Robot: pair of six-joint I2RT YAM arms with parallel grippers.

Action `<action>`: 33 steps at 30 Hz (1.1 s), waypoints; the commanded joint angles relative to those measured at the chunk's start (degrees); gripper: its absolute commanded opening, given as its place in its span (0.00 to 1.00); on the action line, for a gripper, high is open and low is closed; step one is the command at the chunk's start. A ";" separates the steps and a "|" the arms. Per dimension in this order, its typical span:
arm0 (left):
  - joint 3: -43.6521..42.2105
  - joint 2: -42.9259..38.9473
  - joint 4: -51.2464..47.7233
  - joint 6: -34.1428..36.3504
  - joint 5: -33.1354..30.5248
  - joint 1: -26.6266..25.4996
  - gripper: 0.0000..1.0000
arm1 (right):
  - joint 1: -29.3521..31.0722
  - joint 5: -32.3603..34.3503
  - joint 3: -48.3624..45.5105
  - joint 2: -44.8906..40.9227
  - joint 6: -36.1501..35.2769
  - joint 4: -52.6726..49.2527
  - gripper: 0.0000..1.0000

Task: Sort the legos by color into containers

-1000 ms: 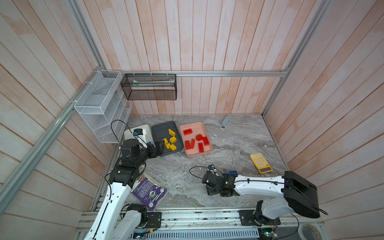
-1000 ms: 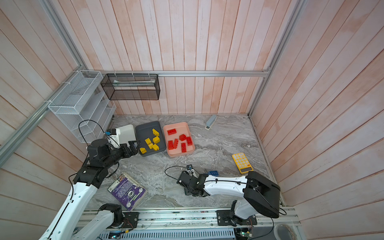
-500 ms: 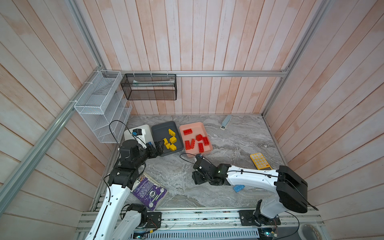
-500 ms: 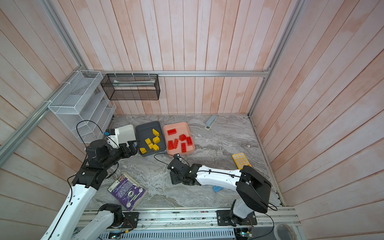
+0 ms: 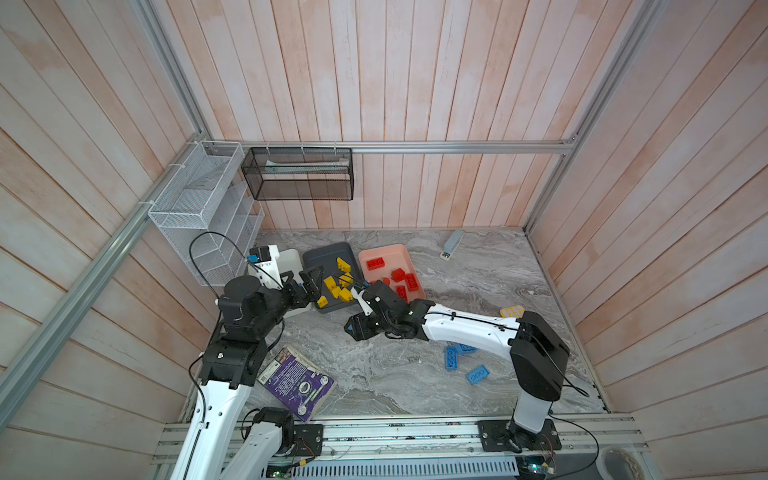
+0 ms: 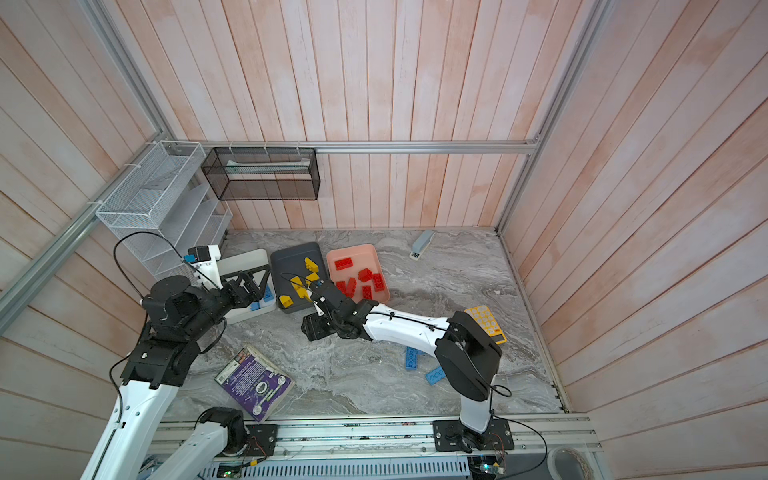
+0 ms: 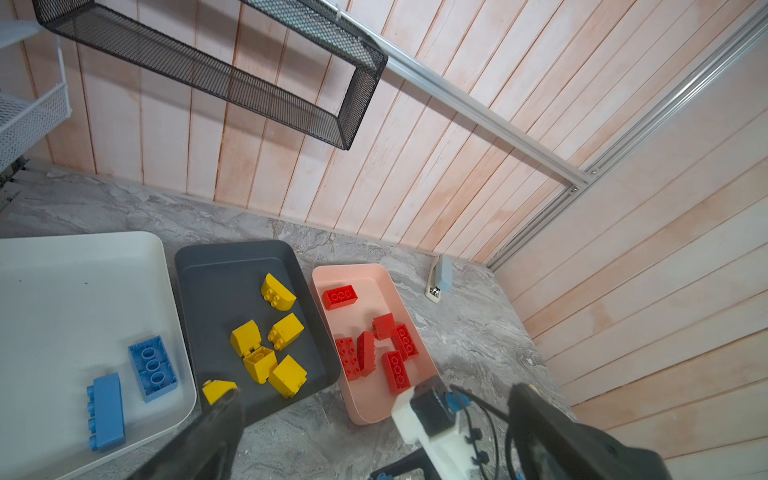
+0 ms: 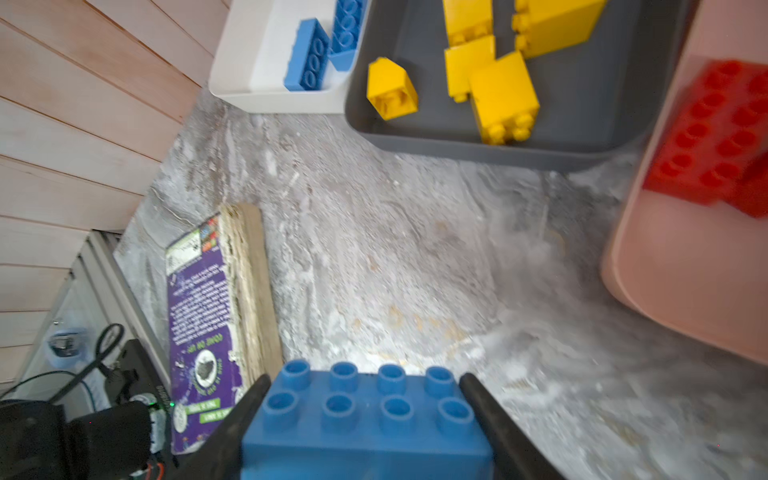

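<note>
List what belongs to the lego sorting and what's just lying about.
Belongs: blue brick in the right end effector; loose blue legos on the table; white tray with blue legos; dark grey tray with yellow legos; salmon pink tray with red legos.
Lying about: purple book; yellow calculator; stapler; white mesh basket; black mesh basket.

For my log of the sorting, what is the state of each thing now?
right gripper, shut on blue brick
left gripper, open, empty
white tray, holds two blue bricks
grey tray, holds yellow bricks
pink tray, holds red bricks
loose blue bricks, lying on table
book, closed
</note>
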 commanded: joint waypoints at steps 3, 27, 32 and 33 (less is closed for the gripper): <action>2.60 -0.37 -0.33 -1.05 0.20 -0.23 1.00 | -2.06 -7.26 9.12 6.70 -1.39 2.66 0.58; 3.61 1.22 3.03 -3.80 3.43 -0.18 1.00 | -3.03 -22.27 59.33 45.83 5.89 5.83 0.57; 2.40 0.87 2.29 -3.43 3.53 -0.19 1.00 | -2.75 -20.98 61.23 48.84 8.47 10.35 0.57; 2.07 0.75 2.30 -3.50 3.61 -0.23 1.00 | -2.66 -20.53 61.23 49.07 8.70 10.83 0.57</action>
